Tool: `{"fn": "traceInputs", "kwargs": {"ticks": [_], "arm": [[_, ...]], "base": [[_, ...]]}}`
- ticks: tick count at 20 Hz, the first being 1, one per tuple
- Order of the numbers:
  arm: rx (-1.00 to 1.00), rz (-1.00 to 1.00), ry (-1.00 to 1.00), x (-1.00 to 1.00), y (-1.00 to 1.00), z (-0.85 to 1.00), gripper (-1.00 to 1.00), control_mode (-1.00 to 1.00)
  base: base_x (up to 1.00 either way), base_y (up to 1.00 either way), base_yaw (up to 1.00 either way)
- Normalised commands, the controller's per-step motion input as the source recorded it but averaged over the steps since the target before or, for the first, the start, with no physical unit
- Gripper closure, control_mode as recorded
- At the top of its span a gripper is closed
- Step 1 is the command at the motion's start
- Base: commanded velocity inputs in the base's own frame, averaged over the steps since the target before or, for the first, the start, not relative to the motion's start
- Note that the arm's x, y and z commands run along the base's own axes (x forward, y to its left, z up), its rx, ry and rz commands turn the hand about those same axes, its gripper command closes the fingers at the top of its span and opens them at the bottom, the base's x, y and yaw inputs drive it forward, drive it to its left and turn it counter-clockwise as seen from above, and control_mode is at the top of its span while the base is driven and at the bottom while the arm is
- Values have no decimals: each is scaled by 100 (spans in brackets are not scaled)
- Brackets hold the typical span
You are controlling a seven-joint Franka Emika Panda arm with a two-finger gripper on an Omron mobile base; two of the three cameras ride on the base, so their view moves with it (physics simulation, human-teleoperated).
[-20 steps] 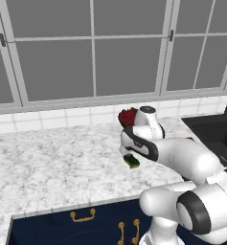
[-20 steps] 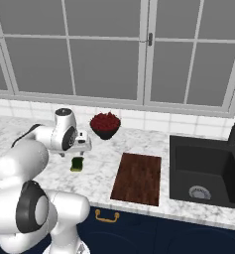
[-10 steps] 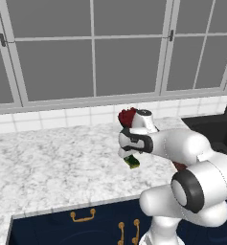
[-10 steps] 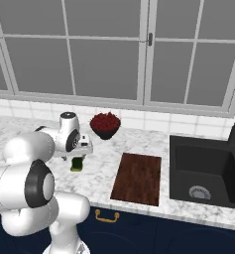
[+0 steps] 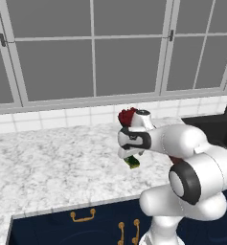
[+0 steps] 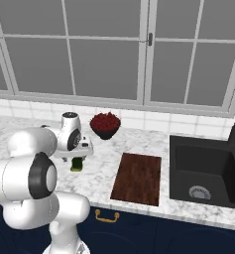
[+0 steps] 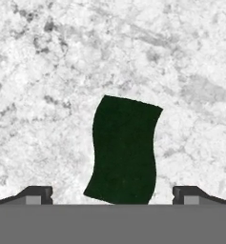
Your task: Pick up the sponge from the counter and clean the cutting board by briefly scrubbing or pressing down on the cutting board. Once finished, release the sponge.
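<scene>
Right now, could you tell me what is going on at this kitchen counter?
The white robot arm is poised low over the sponge, which lies on the marble counter. Its gripper is open, one finger on each side of the sponge, and nothing is grasped yet. The cutting board sits untouched to the sponge's right, between it and the black sink, with a bowl of red fruit behind.
</scene>
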Motion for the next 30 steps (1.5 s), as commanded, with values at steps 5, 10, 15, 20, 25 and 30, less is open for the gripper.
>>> {"fn": "traceInputs", "kwargs": {"ticks": [5, 10, 15, 20, 25, 30], "arm": [[0, 0, 0, 0, 0, -17, -100, -100], [0, 0, 0, 0, 1, -28, -100, -100], [0, 0, 0, 5, 0, -25, -100, -100], [-1, 0, 0, 13, 4, -37, 100, -100], [0, 0, 1, 16, 0, -39, 100, -100], [0, 0, 0, -28, 0, 46, 100, -100]], "base": [[0, 0, 0], [0, 0, 0], [0, 0, 0], [0, 0, 0], [0, 0, 0], [0, 0, 0]]}}
